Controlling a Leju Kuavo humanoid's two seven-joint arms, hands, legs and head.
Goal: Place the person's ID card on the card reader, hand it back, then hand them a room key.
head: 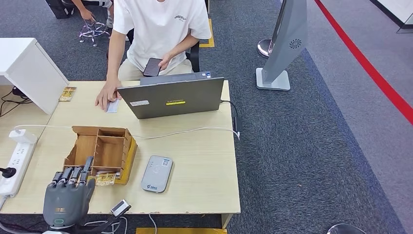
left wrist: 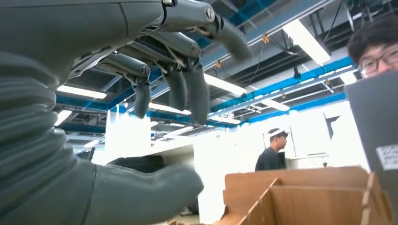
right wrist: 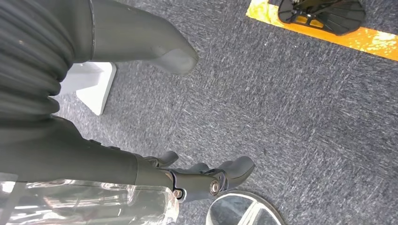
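a light wooden table point(head: 204, 161) seen from above, with one person point(head: 158, 29) in a white t-shirt seated at its far side, at twelve o'clock. the person's one hand presses one pale id card point(head: 113, 106) flat on the table, at about eleven o'clock from the table's centre; the other hand holds one dark phone point(head: 152, 67). one grey laptop point(head: 171, 97) stands open just beside the card, its lid back facing the robot. one grey card reader point(head: 157, 173) lies flat near the front edge, at six o'clock from the laptop. just beside it, at nine o'clock, sits one wooden compartment box point(head: 101, 152). one white power strip point(head: 17, 161) lies at the far nine o'clock edge. the robot's left hand point(head: 68, 195) hovers at seven o'clock near the box, fingers apart and grasping nothing. the right hand point(right wrist: 187, 180) hangs over grey carpet, fingers loosely spread, empty.
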